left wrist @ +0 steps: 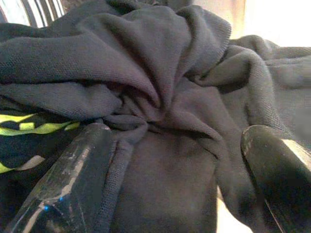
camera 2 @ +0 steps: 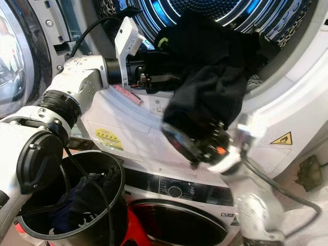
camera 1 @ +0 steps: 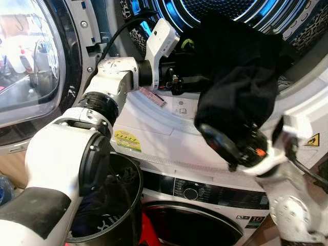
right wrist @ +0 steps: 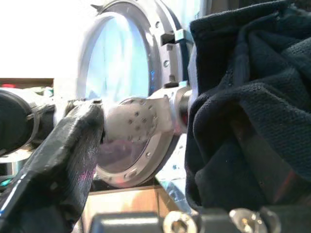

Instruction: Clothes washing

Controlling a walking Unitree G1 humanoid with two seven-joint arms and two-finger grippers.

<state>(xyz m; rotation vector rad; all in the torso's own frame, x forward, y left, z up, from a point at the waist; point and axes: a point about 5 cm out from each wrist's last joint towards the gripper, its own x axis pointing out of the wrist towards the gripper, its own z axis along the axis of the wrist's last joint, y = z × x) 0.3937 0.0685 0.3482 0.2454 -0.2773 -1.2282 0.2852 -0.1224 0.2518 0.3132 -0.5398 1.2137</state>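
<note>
Left gripper (left wrist: 170, 160) fingers spread, black garment (camera 1: 241, 82) between, ungripped; we judge slip over drum rim (camera 1: 302, 110). Right gripper (right wrist: 160, 160): cloth draped, we cannot tell hold.

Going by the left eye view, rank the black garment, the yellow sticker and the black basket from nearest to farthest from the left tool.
1. Black garment: right at the left tool, hanging from the upper drum mouth.
2. Yellow sticker: below the tool, on the white front panel.
3. Black basket: lowest, under the left arm, with dark clothes inside.
</note>
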